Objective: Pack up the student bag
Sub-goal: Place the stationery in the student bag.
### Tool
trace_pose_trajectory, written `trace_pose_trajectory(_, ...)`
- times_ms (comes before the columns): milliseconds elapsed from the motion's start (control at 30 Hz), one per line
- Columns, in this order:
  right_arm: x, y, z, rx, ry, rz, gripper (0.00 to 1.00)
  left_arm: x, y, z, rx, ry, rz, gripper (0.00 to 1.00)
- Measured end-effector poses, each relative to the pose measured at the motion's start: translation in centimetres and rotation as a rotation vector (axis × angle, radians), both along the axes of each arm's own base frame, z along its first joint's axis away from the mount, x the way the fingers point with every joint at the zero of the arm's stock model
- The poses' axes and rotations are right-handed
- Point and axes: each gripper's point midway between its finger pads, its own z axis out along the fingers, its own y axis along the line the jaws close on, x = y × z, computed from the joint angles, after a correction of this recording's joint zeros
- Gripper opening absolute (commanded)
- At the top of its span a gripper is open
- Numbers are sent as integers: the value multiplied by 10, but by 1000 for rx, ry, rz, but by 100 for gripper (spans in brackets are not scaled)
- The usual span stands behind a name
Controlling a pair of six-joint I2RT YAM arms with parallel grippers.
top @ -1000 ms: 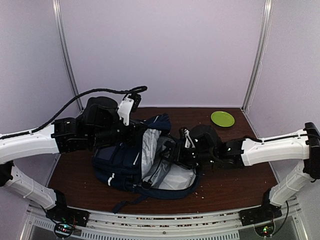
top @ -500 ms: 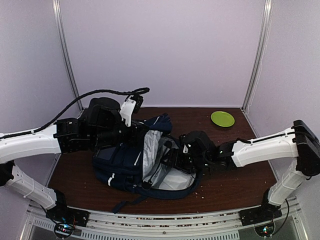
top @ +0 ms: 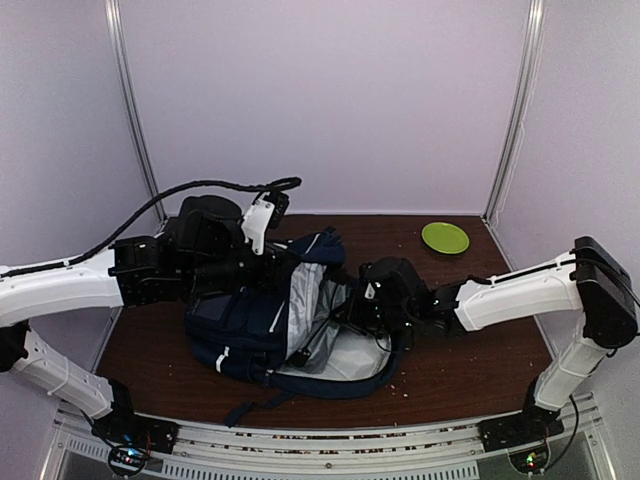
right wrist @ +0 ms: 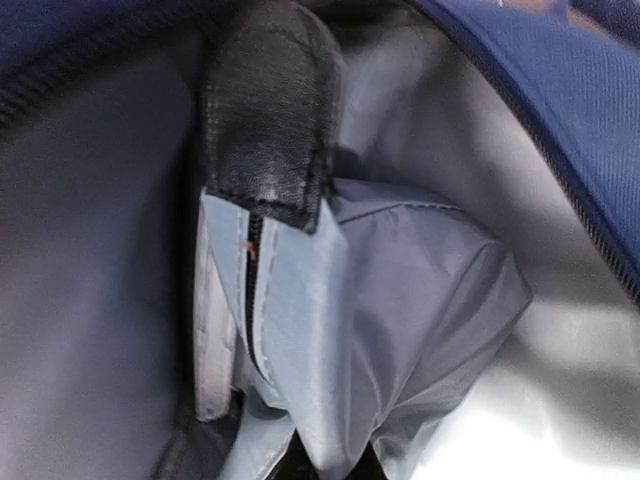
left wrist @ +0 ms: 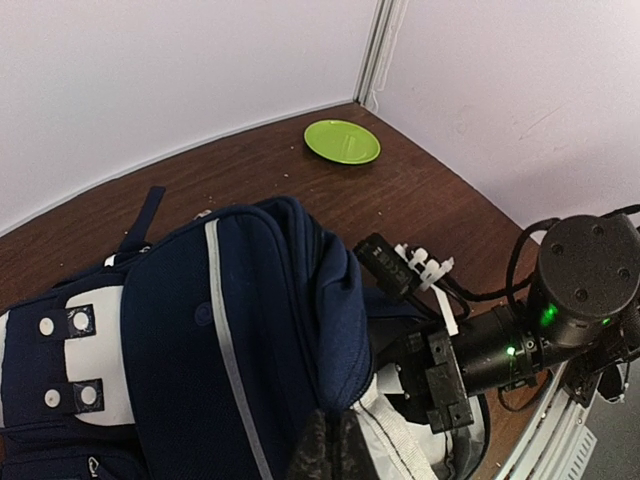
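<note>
I see the student bag (top: 245,325) lying on its side in the middle of the table (top: 470,375), with its mouth open toward the right and the light grey lining (top: 300,295) showing. One dark strap (top: 250,408) trails off its near side toward the table's near edge.

My left gripper (left wrist: 328,450) reaches in from the left. Its fingers are pressed together on the navy rim at the bag's far top edge, pinching that fabric and holding the flap raised.

My right gripper (top: 352,312) comes in from the right, with its tip inside the open mouth. Its fingers are closed together. In the right wrist view, a folded grey pouch (right wrist: 380,300) with a zip line and a black tab (right wrist: 265,110) fills the frame against the lining. Its fabric runs down to my fingertips, but I cannot tell whether any of it is caught between them.

A small green plate (top: 445,237) sits in the far right corner, well apart from the bag. Crumbs speckle the wood on the near right.
</note>
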Motion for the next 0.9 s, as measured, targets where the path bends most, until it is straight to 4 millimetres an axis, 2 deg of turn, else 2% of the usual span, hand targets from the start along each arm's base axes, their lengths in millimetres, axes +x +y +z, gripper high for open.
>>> trace_pose_trajectory(67,6,0,8,18,-26,-5,0,-1,-1,0,-2,2,-7,0)
trace_pose_trajectory(133,10,1,12,21,-39,-6,14,-2,-2,0,-2,5,-13,0)
trace_pose_trajectory(233,16,12,13,23,-33,10,43,-2,-3,-2,0,9,-18,0)
trace_pose_trajectory(300,18,21,12,22,-34,34,54,-3,-5,-5,5,14,-25,0)
trace_pose_trajectory(400,13,18,9,17,-26,49,65,-4,-7,-9,12,22,-34,0)
trace_pose_trajectory(467,6,8,10,5,-26,55,69,-4,-8,-11,19,22,-38,0)
trace_pose_trajectory(533,-1,-4,18,-14,-39,67,70,-4,-9,-12,26,20,-43,0)
trace_pose_trajectory(667,-15,-32,64,-50,-132,91,69,-4,-11,-9,34,15,-52,0)
trace_pose_trajectory(767,-20,-65,95,-108,-224,62,67,-4,-12,-5,39,11,-58,0)
trace_pose_trajectory(833,-21,-86,101,-170,-260,33,64,-5,-13,-5,43,12,-66,0)
trace_pose_trajectory(900,-21,-105,98,-246,-272,1,63,-7,-19,-5,49,12,-88,0)
